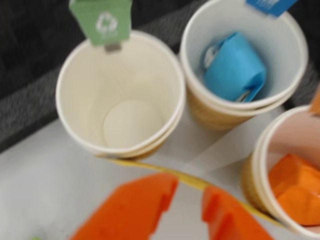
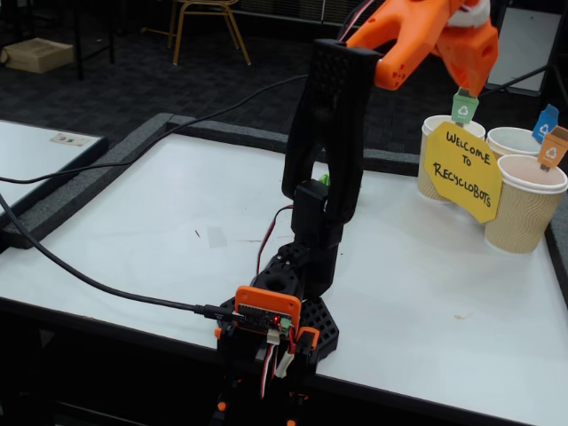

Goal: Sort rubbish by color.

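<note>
In the wrist view my orange gripper [image 1: 190, 202] is open and holds nothing, hovering just above three paper cups. The cup with the green tag [image 1: 120, 92] is empty. A light blue lump [image 1: 234, 67] lies in the blue-tagged cup [image 1: 200, 30]. An orange lump [image 1: 297, 192] lies in the cup at the right [image 1: 260, 165]. In the fixed view the gripper [image 2: 433, 84] hangs over the green-tagged cup [image 2: 439, 124]. A bit of the green lump [image 2: 325, 180] peeks out behind the arm on the white table.
A yellow "Welcome to Recyclobots" sign [image 2: 463, 169] hangs in front of the cups at the table's far right. Cables [image 2: 106, 284] run across the left of the white table [image 2: 177, 231] to the arm's base [image 2: 284, 311]. A dark raised border [image 2: 133, 142] edges the table.
</note>
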